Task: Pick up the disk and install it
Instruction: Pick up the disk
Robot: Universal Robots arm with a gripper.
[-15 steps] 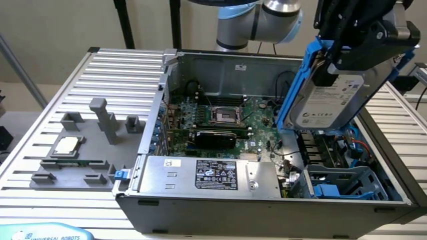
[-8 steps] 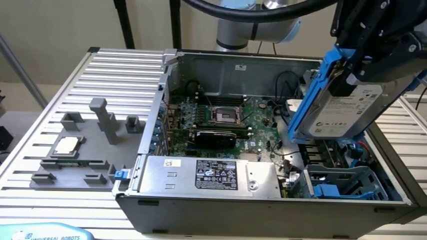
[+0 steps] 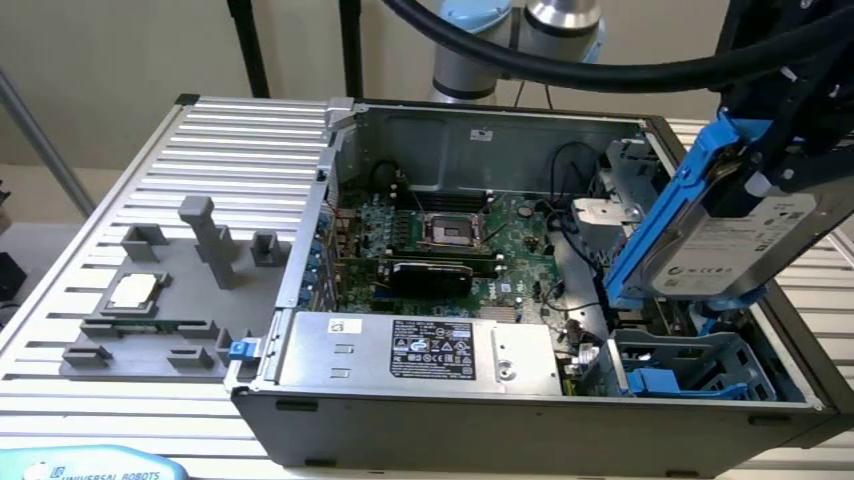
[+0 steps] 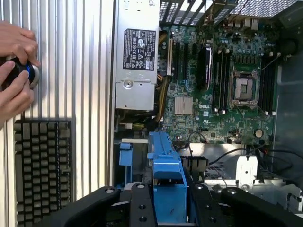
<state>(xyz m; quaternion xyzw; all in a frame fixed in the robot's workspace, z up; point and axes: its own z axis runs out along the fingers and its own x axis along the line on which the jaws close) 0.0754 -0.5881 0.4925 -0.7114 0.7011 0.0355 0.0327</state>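
Our gripper (image 4: pixel 169 208) is partly closed, its black fingers (image 4: pixel 137 208) clamped on the blue-framed disk (image 3: pixel 727 235), which we see tilted on edge in the air above the drive bay (image 3: pixel 694 365) inside the open computer case (image 3: pixel 534 420). Beyond lie the motherboard (image 3: pixel 441 240) and the power supply (image 3: pixel 400 350), and farther off a person's hands (image 4: pixel 14 94) grip a round button (image 4: pixel 29 73).

You can't see the top end of the disk (image 3: pixel 731 250) in the exterior view's upper right: the gripper (image 3: pixel 781 165) clamping it covers it and runs off the frame's right edge. The label print is too small to read. In the wrist view, a person's hands (image 4: pixel 16 45) are cut by the frame and hide most of a dark round object (image 4: pixel 24 71).
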